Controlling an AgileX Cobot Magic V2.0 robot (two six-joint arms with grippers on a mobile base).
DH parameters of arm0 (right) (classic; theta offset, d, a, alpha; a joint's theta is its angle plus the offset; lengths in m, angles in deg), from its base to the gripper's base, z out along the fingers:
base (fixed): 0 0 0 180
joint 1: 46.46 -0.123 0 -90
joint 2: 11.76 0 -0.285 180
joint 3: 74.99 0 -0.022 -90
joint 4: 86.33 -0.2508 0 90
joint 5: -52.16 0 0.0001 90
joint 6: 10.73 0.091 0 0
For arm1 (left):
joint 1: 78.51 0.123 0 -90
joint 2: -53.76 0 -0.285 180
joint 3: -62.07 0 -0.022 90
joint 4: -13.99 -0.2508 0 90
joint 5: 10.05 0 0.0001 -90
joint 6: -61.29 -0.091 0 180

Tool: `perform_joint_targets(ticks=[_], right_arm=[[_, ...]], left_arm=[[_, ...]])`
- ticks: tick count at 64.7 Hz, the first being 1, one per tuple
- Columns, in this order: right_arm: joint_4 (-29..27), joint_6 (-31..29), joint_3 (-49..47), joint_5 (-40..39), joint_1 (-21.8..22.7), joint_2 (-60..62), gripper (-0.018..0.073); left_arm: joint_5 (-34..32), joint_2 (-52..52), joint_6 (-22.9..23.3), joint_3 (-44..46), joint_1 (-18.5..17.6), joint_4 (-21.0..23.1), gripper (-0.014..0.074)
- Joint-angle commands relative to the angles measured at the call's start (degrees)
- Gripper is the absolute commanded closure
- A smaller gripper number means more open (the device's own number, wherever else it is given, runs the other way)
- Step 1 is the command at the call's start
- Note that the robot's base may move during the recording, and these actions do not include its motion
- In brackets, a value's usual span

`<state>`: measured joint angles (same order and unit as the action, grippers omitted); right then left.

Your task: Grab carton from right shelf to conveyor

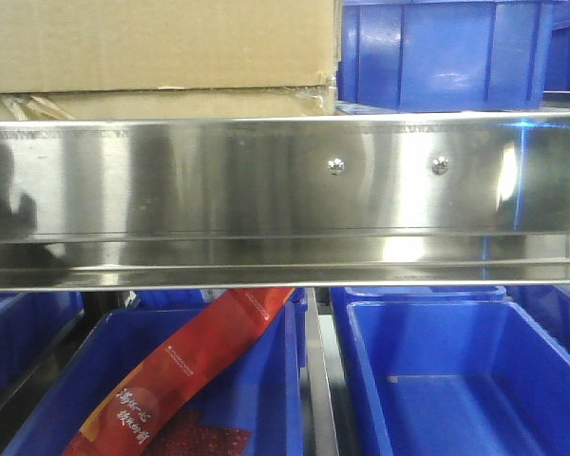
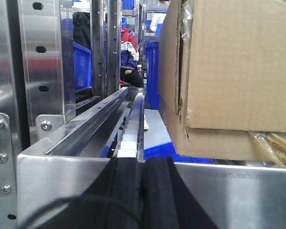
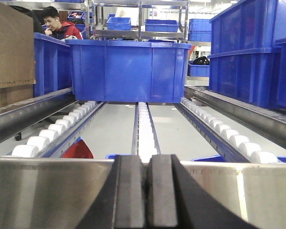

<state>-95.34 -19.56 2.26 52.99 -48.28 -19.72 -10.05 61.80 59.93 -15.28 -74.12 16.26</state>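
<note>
Approach step: carton not yet held, conveyor out of sight.
The carton (image 1: 152,43) sits on the shelf (image 1: 266,190) at 11 o'clock in the front view, a bin (image 1: 446,52) at 1 o'clock. The left gripper (image 2: 143,191) and right gripper (image 3: 147,191) show fingers pressed together before the shelf. The next move likely calls for bracketing the carton's two sides.

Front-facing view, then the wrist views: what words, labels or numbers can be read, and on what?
Red snack packet, white lettering: too blurred to read.
Same packet, small white print higher up: too small to read.
Carton, blue bins, right shelf: no text shows in any view.
</note>
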Motion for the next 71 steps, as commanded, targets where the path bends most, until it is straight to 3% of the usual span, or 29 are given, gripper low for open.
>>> perform_joint_targets(ticks=[1, 32, 44, 59, 71], right_arm=[[-0.2, -0.3, 0.0, -1.4, 0.2, 0.2, 0.062], [-0.2, -0.3, 0.0, -1.4, 0.2, 0.2, 0.062], [-0.2, -0.3, 0.0, -6.1, 0.2, 0.2, 0.062], [-0.9, -0.1, -0.3, -11.7, 0.1, 0.2, 0.062], [-0.9, -0.1, -11.0, 0.0, 0.1, 0.2, 0.0603]], left_arm=[[-0.9, -0.3, -0.1, 0.1, -0.4, 0.2, 0.0592], [-1.0, -0.3, -0.1, 0.1, -0.4, 0.2, 0.0592], [-2.7, -0.3, -0.1, 0.1, -0.4, 0.8, 0.0592], [-11.0, -0.3, -0.1, 0.4, -0.4, 1.4, 0.0592], [1.8, 0.1, -0.1, 14.4, -0.4, -2.3, 0.058]])
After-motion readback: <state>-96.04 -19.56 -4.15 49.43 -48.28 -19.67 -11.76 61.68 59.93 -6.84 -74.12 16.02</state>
